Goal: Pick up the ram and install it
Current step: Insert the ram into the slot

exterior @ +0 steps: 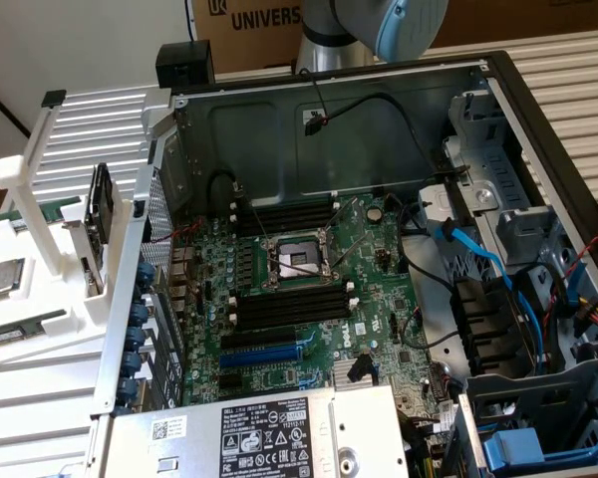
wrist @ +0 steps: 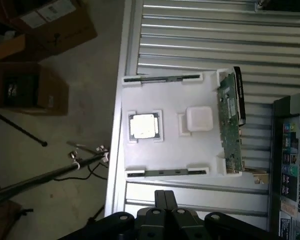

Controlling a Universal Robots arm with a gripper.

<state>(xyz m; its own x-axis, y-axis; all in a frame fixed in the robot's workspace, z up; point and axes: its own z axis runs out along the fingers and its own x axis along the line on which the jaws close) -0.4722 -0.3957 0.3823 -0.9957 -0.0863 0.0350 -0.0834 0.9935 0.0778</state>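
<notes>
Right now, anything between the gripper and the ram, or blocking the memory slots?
Nothing visible. The shut gripper hangs just off the white tray, where the nearest ram stands bare in its recess. The black memory slots sit uncovered.

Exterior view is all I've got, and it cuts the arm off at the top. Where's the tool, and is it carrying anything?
Observer: The tool is shut and empty, well above the ribbed table, with the wrist camera looking down on the white tray.
Operator: Any ram in that tray?
Observer: Two. The near ram stick stands on its long side in the edge slot closest to the tool, and the far ram stick stands along the opposite edge. The tool touches neither.
</notes>
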